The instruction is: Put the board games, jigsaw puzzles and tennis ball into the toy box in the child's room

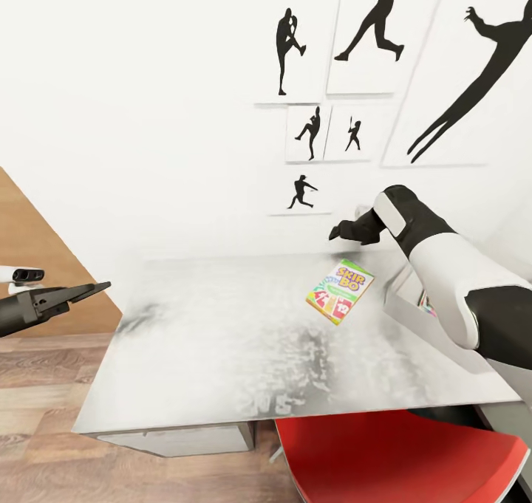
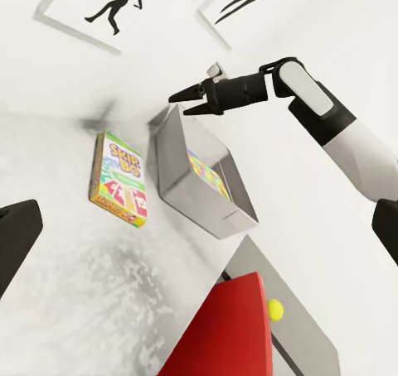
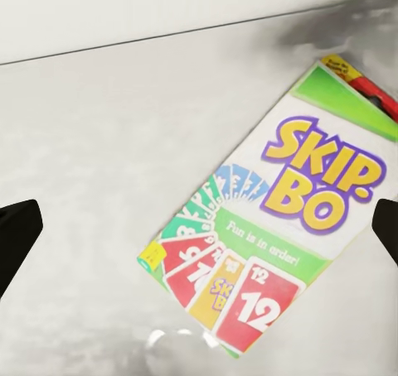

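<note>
With a jigsaw puzzle (image 2: 207, 173) apparently already in the toy box (image 2: 195, 185), the Skip-Bo game (image 1: 340, 291) still lies right of centre on the surface (image 1: 222, 340), the right claw (image 1: 344, 230) empty, spread above it.

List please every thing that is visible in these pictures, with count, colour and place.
Skip-Bo game box: one, green, yellow and red, flat on the table.
Table: one, white top, against the wall.
Toy box: one, light grey, on the table beside the game box, something multicoloured inside.
Ball: one, yellow-green, beyond the chair.
Chair: one, red, at the table's near edge.
Wall pictures: several, black silhouettes on white.
Left gripper: black, open, left of the table.
Right gripper: black, open, above the game box.
</note>
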You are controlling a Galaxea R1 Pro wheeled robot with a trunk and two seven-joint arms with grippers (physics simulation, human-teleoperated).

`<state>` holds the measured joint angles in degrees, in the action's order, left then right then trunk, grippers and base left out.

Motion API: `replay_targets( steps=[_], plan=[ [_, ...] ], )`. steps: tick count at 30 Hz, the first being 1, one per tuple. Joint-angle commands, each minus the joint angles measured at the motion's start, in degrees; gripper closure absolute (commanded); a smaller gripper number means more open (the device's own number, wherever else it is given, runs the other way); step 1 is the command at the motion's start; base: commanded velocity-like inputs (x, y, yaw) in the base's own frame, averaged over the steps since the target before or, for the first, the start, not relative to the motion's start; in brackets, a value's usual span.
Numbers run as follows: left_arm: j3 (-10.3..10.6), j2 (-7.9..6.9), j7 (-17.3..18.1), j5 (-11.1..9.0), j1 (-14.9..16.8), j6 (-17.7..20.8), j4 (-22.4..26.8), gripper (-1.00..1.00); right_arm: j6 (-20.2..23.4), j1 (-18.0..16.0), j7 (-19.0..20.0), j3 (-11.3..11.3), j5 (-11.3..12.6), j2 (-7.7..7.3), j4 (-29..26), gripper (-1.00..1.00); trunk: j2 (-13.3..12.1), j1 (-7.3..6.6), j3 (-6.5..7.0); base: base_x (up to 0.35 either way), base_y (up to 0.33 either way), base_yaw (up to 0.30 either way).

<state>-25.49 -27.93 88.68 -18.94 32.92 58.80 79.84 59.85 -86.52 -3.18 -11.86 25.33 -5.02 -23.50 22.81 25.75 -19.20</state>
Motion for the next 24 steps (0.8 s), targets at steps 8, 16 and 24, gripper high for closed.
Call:
replay_targets(
  steps=[8,16,24],
  plan=[
    [-0.07,-0.02,0.26,0.03,0.04,0.62,0.05,-1.00,0.15,-0.06,-0.33,-0.48,0.60,-0.08,-0.05,-1.00,0.11,0.03,-0.10,0.022,-0.009,0.000],
    [-0.09,-0.02,0.32,-0.17,0.04,0.69,0.09,-1.00,0.15,-0.06,-0.33,-0.46,0.68,-0.15,-0.05,-1.00,0.11,0.03,-0.10,0.074,-0.069,0.000],
    [-0.04,-0.02,0.30,-0.16,0.04,0.70,0.14,-1.00,0.15,-0.06,-0.33,-0.47,0.69,-0.19,-0.05,-1.00,0.11,0.03,-0.10,0.012,-0.012,0.000]
  ],
)
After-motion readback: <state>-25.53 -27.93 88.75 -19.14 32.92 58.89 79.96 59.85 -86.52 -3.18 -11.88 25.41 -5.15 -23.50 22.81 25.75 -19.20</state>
